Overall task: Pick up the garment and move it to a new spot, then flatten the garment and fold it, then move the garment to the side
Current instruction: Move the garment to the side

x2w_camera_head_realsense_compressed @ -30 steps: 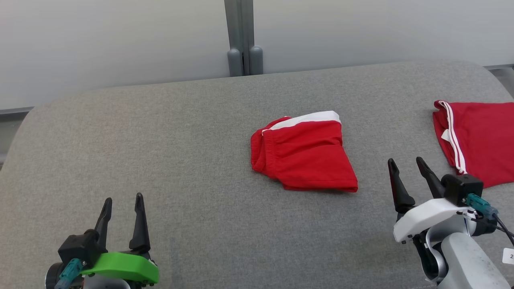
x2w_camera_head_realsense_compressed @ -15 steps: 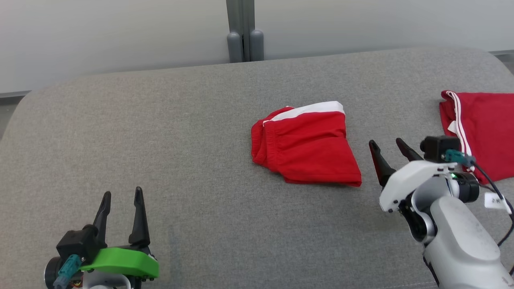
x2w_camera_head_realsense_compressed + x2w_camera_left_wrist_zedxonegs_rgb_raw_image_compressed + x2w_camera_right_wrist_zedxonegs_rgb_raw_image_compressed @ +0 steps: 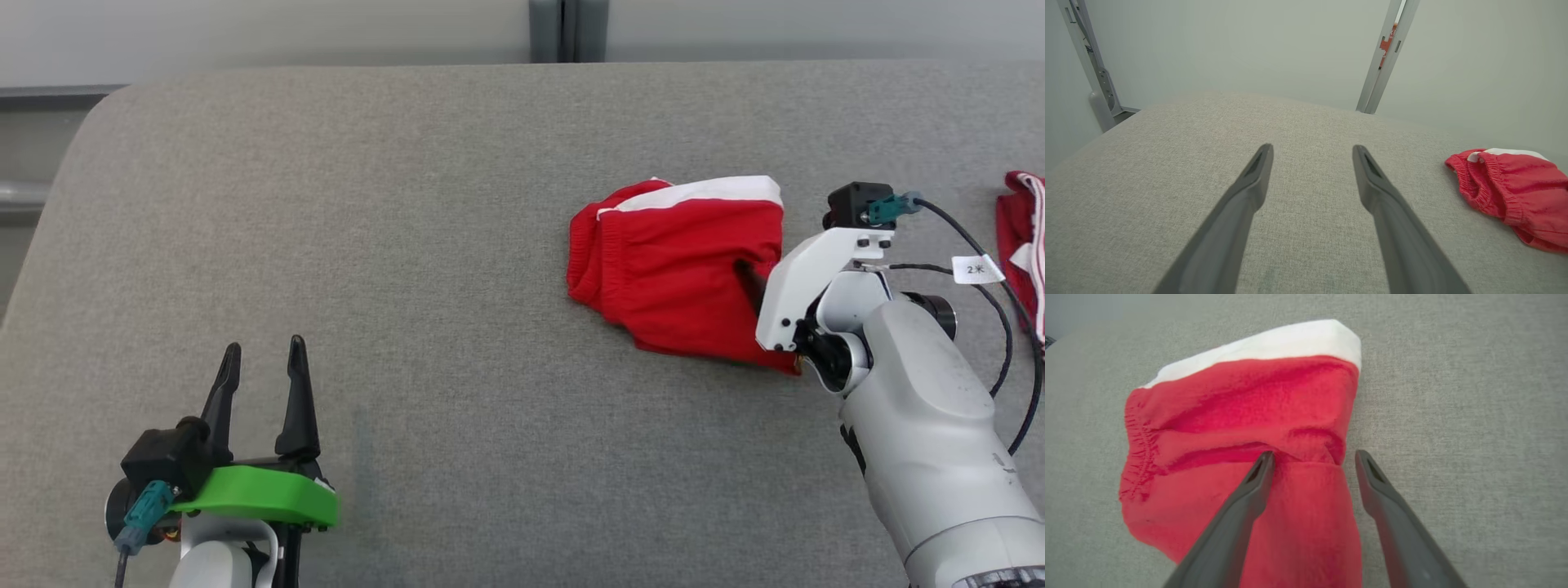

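We hold our right claw (image 3: 1314, 455) spread astride an edge of the red shorts (image 3: 669, 269), seemingly to pinch it; our left claw (image 3: 264, 345), also spread, hangs well left of them.

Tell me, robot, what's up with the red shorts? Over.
Right gripper open, astride edge of red shorts. Left gripper open, apart, over grey cushion. Nothing in the way.

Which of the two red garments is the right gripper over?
The red garment with the broad white band, mid-surface: the open right gripper straddles its edge. The other red garment, with thin white stripes, lies apart at the right.
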Robot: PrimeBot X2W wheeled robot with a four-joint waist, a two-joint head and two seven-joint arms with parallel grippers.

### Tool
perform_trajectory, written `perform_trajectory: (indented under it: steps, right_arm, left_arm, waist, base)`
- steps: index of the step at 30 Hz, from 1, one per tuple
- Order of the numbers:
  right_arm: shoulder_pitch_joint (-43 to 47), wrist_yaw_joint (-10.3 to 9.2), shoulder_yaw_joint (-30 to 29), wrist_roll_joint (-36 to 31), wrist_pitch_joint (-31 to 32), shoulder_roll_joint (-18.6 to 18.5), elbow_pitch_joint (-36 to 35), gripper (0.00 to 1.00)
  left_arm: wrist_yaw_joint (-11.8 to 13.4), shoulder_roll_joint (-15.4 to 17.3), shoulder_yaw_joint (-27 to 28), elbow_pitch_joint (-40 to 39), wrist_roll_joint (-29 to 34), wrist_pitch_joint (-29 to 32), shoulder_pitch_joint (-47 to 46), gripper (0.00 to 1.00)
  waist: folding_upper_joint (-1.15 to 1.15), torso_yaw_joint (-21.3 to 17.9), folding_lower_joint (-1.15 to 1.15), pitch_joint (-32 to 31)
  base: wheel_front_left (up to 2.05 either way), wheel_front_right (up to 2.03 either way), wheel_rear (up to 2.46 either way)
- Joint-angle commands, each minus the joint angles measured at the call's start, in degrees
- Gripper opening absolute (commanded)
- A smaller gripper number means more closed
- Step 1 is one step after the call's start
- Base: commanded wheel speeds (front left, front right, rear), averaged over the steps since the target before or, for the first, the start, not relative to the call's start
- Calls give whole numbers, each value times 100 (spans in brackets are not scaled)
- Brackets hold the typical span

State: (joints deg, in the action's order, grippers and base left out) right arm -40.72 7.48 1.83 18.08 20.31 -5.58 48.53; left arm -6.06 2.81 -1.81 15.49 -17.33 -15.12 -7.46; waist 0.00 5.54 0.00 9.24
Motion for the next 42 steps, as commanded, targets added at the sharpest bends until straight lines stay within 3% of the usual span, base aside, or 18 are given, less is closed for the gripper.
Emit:
perform_trajectory:
  steps: [1, 5, 6, 7, 8, 15, 21, 25, 29, 35, 42]
  right_arm:
    - [-73, 0, -80, -142, -47, -14, 134, 100]
    - [-146, 1, -310, -413, 37, 102, 581, 100]
    - [-161, 1, -334, -518, 104, 104, 707, 95]
    - [-157, 1, -365, -582, 126, 116, 791, 44]
    - [-156, 1, -388, -652, 134, 130, 863, 0]
    - [-510, -6, 125, -1207, 206, -89, 749, 0]
    - [-947, -4, 1329, -1213, 499, -542, 193, 0]
    - [-1143, -4, 2194, -717, 792, -1286, -517, 0]
    - [-1191, -3, 2643, -200, 1034, -2110, -1289, 0]
    - [-1051, -3, 2647, 88, 905, -2994, -1790, 0]
    - [-920, -3, 1917, -51, 445, -3426, -1288, 0]
  left_arm:
    - [10, 19, 6, -4, -18, 2, -108, 100]
    - [20, 19, -11, -5, -52, 2, -138, 100]
    - [30, 19, -18, -9, -68, 2, -136, 100]
    - [37, 19, -23, -14, -75, 2, -136, 100]
    - [42, 19, -24, -21, -79, 2, -135, 100]
    - [63, 19, 13, -109, -97, 2, -145, 100]
    - [33, 20, 104, -257, -14, 2, -160, 100]
    - [-1, 19, 157, -388, 50, 2, -188, 100]
    - [-35, 20, 182, -540, 153, 2, -221, 100]
    - [-93, 21, 157, -706, 401, 3, -375, 100]
    - [-144, 70, 76, -920, 567, 3, -624, 100]
  waist:
    - [0, 258, 0, 238]
    - [0, 357, 0, 296]
    - [0, 371, 0, 304]
    - [0, 379, 0, 310]
    - [0, 382, 0, 321]
    - [0, 241, 0, 395]
    - [0, -143, 0, 464]
    - [0, -464, 0, 506]
    - [0, -801, 0, 618]
    - [0, -1173, 0, 964]
    - [0, -1153, 0, 1420]
  base:
    - [0, 0, 0]
    - [0, 0, 0]
    - [0, 0, 0]
    - [0, 0, 0]
    - [0, 0, 0]
    - [0, 0, 0]
    - [0, 0, 0]
    - [0, 0, 0]
    - [0, 0, 0]
    - [0, 0, 0]
    - [0, 0, 0]
